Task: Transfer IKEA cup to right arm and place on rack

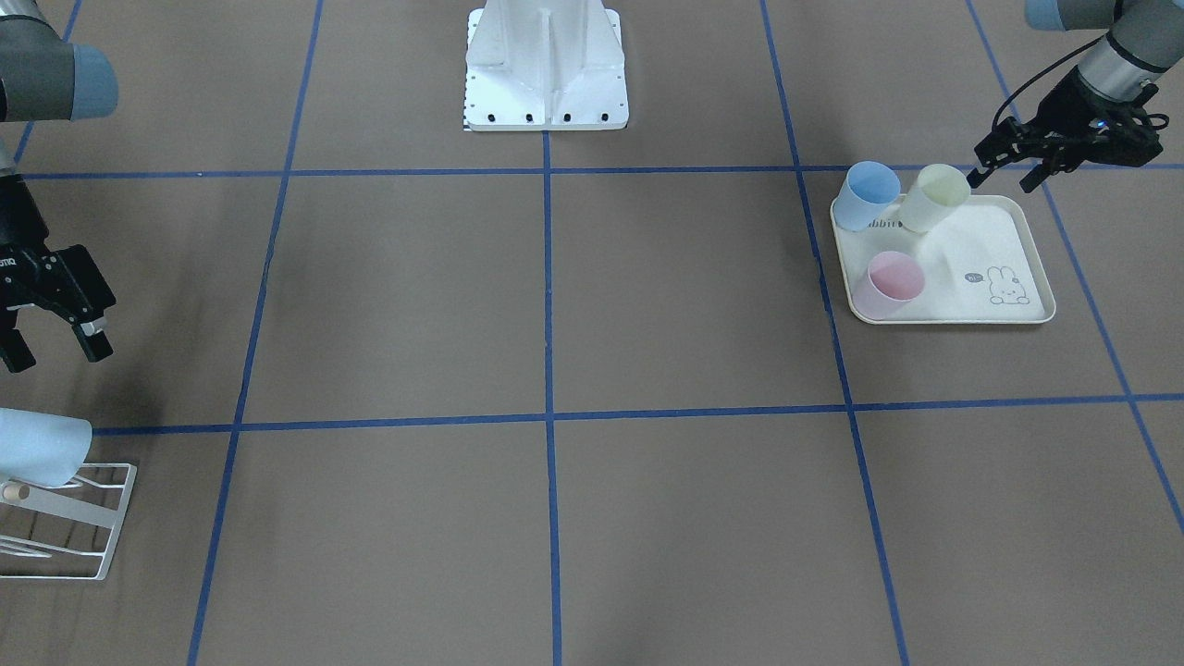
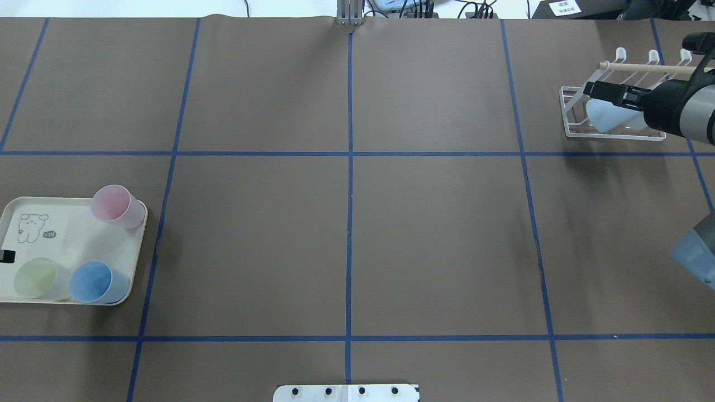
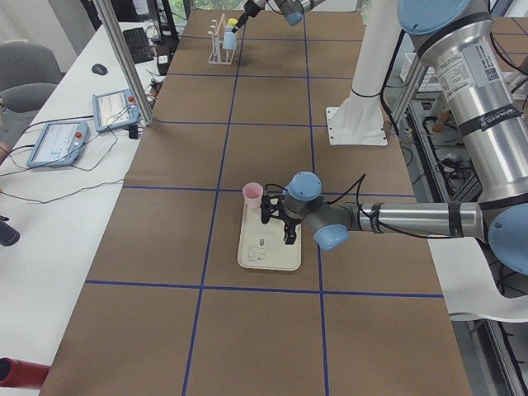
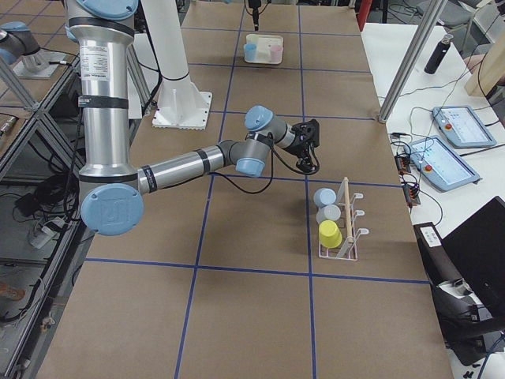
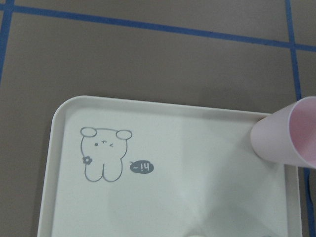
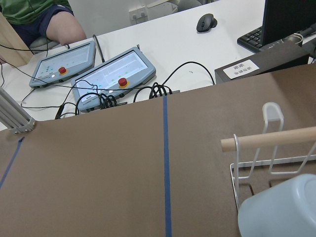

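Overhead exterior view, left end of the table: pale green cup (image 2: 36, 277), probably the next IKEA cup to go, judging by what hovers nearest. Stands mouth-up on the tray (image 2: 72, 240), side by side with the blue cup (image 2: 95, 282); pink cup (image 2: 114, 205) apart at the far corner. Likely parked there as pick-up stock, open ends up for an easy pinch on the wall.

Smooth, thin-walled, tapered tumblers in matte pastel plastic; liable to slip under a light pinch and flex under a hard one.

Left gripper (image 1: 1006, 171) just beside the green cup's rim, fingers apart, nothing between them. Tray cream, rounded corners, shallow raised rim, rabbit drawing on its bare patch.

Well apart, across the brown matte table (image 2: 435, 240) with its blue tape lines (image 2: 349, 223): rack (image 2: 564, 111), white wire with a pale wooden rod, already carrying two pale blue cups (image 4: 323, 197) and a yellow cup (image 4: 330, 234) slipped over slanted pegs. Right gripper (image 1: 51, 351) near it, fingers spread wide, empty, apparently awaiting the hand-over.
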Robot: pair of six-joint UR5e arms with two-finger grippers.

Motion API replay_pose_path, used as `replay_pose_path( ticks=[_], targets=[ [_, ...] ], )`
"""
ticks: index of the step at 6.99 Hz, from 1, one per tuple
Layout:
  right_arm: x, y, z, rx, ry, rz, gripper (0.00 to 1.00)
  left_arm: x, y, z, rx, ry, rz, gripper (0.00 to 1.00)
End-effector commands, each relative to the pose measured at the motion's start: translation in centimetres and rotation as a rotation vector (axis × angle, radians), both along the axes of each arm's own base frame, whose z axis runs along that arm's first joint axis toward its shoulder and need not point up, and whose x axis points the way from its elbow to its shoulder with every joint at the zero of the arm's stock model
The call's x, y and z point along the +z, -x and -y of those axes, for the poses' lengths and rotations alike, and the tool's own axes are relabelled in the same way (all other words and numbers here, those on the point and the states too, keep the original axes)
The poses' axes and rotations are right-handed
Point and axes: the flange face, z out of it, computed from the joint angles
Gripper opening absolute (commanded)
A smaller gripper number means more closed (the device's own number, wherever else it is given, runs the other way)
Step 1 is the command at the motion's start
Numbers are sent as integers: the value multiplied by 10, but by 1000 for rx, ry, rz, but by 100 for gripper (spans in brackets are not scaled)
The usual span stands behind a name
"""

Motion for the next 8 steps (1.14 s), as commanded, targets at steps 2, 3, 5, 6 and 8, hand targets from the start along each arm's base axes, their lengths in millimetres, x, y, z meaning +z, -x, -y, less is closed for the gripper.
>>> replay_pose_path(
  ticks=[2,3,5,6,8],
  targets=[
    [5,0,-4,-7,8,-3,99,19,-29,-6,57,40,17,78],
    [5,-1,-4,-7,7,-2,99,15,-34,-3,65,45,6,11],
    [6,-1,-5,-8,9,-3,99,25,-32,-12,124,102,-20,0],
    [5,0,-5,-10,8,-2,99,17,-23,-10,144,118,-65,0],
    [2,1,-6,-12,-12,11,99,5,51,16,-21,134,-146,0]
  ],
)
